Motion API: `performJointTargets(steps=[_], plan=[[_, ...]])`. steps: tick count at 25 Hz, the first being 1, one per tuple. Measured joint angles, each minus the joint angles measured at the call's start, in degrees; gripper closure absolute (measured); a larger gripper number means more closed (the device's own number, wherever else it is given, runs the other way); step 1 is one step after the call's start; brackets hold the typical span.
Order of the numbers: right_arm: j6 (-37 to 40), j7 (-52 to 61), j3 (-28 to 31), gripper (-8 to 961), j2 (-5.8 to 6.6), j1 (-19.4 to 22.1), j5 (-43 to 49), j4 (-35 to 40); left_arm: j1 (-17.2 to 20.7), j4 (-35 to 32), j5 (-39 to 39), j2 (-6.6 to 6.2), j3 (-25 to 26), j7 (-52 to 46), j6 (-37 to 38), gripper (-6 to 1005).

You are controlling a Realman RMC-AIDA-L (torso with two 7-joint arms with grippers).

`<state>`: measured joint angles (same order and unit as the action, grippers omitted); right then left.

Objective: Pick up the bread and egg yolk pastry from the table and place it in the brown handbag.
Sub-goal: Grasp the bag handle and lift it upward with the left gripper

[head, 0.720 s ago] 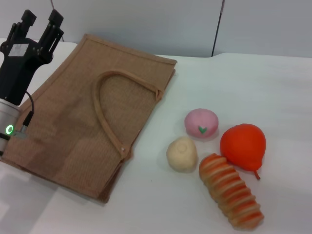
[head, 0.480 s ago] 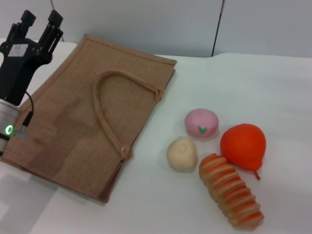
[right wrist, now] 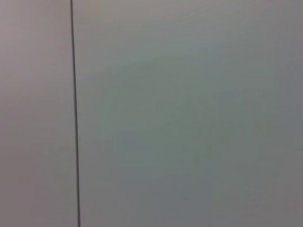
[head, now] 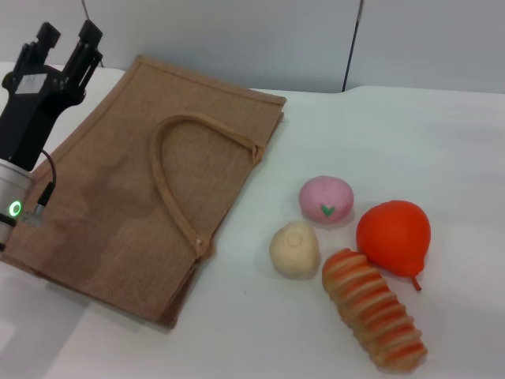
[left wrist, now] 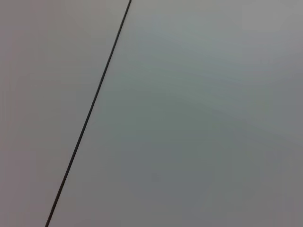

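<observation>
Lying flat on the white table (head: 442, 134), toward its left half: brown handbag (head: 118, 189), one loop handle (head: 170, 178) curled across its upper face, the near left corner cut off behind the left arm. Well apart from the bag, on the right half of the table: egg yolk pastry (head: 294, 249), pale and domed, upright, nearest of the foods to the bag's edge. Just behind it, a pink ball (head: 325, 198) with a small green mark, close but apparently not touching. Bread (head: 372, 309) stretched slantwise toward the near right corner, ridged and striped orange, its far end just beside the pastry, its near end close to the bottom edge of the head view. Orange-red fruit (head: 394, 237) resting against or just beside the bread's far end; contact hard to judge. Left gripper (head: 65, 38) raised at the far left, above the bag's left border, black fingers pointing up and away with a clear gap between them, holding nothing; forearm partly out of frame, a green light glowing on the wrist ring. No sight of the right gripper in the head view. Both wrist views filled by a plain grey wall with one thin dark line, showing neither fingers nor table.
</observation>
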<state>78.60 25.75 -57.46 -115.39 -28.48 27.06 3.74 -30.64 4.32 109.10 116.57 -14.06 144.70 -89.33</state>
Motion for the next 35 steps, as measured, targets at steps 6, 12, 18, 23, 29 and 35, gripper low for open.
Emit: performJointTargets(steps=[6,12,18,23,29,35], plan=[[-0.97,0.0,-0.02,93,0.07,0.0,0.0,0.05,-0.46,-5.33,-1.84,-0.37,-2.47,-12.68,4.95,230],[-1.95,0.0,-0.02,93,0.18,-0.14,0.0,0.12,-0.83,-20.26,-12.0,-0.41,-4.57,-35.28,10.76,231],[-2.18,0.0,-0.02,93,0.42,-0.36,0.08,0.13,-3.76,-37.17,-31.23,-0.41,-4.62,-63.26,15.58,234],[-2.18,-0.01,-0.02,93,0.43,-0.67,0.2,0.12,-8.02,-48.03,-53.03,-1.22,-4.65,-85.28,17.21,245],[-2.18,-0.01,-0.01,93,0.44,-0.67,0.15,0.12,-14.92,-49.76,-75.31,-3.8,-4.74,-97.35,17.25,258],[-2.2,0.0,-0.01,93,0.44,-0.87,0.11,0.12,-19.38,-48.98,-85.22,-2.75,-7.06,-97.52,21.36,271]])
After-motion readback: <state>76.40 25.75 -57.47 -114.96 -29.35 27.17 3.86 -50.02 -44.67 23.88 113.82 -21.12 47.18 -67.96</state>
